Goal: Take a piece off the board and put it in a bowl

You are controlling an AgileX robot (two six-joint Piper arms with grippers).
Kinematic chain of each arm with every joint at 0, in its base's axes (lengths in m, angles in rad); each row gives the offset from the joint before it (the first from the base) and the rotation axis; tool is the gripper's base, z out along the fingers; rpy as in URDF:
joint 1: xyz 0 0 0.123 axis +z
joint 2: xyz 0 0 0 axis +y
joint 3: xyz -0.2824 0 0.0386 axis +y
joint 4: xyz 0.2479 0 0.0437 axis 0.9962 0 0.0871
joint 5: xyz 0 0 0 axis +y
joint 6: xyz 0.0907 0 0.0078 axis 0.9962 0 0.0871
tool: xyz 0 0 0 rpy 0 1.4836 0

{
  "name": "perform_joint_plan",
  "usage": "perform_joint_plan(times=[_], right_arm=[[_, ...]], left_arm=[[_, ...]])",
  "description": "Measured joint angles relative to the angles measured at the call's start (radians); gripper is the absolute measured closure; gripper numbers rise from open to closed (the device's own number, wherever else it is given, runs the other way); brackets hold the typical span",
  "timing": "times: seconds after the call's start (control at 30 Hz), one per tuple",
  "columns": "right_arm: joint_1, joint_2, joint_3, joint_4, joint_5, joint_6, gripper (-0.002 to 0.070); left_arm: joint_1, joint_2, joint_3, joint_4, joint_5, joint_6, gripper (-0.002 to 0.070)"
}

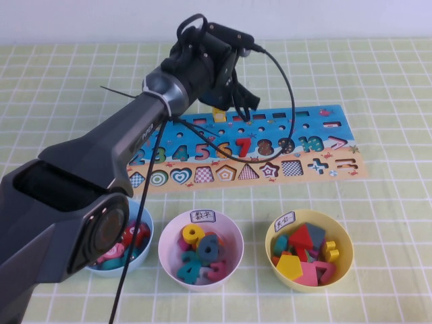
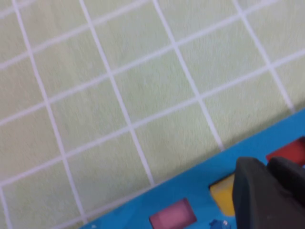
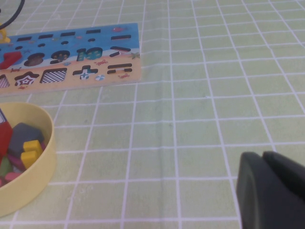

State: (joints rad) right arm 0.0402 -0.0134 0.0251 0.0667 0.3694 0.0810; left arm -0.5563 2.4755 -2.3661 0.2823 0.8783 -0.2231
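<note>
High view showed your left gripper (image 1: 244, 102) at the board's (image 1: 337, 158) far edge, fingers shut; the right gripper's (image 3: 271, 188) fingers, I could not tell.

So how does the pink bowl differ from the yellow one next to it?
The pink bowl holds number pieces in yellow, teal and pink; the yellow bowl holds chunky shapes such as a red triangle and a yellow pentagon. The pink bowl sits in the middle of the row, the yellow bowl at the robot's right end. Both are round, carry a small white label, and sit in front of the board, where the left gripper hovers. The right gripper rests away from them.
</note>
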Motion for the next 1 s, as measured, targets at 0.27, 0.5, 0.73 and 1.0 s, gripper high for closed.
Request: perform_joint_plan(times=[0.27, 0.5, 0.73, 1.0], right_arm=[[0.0, 0.0, 0.0, 0.0, 0.0, 0.0, 0.0694], [0.0, 0.0, 0.0, 0.0, 0.0, 0.0, 0.0694], [0.0, 0.0, 0.0, 0.0, 0.0, 0.0, 0.0694], [0.0, 0.0, 0.0, 0.0, 0.0, 0.0, 0.0694]], left_arm=[[0.0, 0.0, -0.064, 0.007, 0.035, 0.0, 0.0637], [0.0, 0.0, -0.063, -0.062, 0.053, 0.056, 0.0323], [0.0, 0.003, -0.064, -0.08, 0.044, 0.059, 0.0182], [0.0, 0.037, -0.064, -0.08, 0.039, 0.054, 0.0176]])
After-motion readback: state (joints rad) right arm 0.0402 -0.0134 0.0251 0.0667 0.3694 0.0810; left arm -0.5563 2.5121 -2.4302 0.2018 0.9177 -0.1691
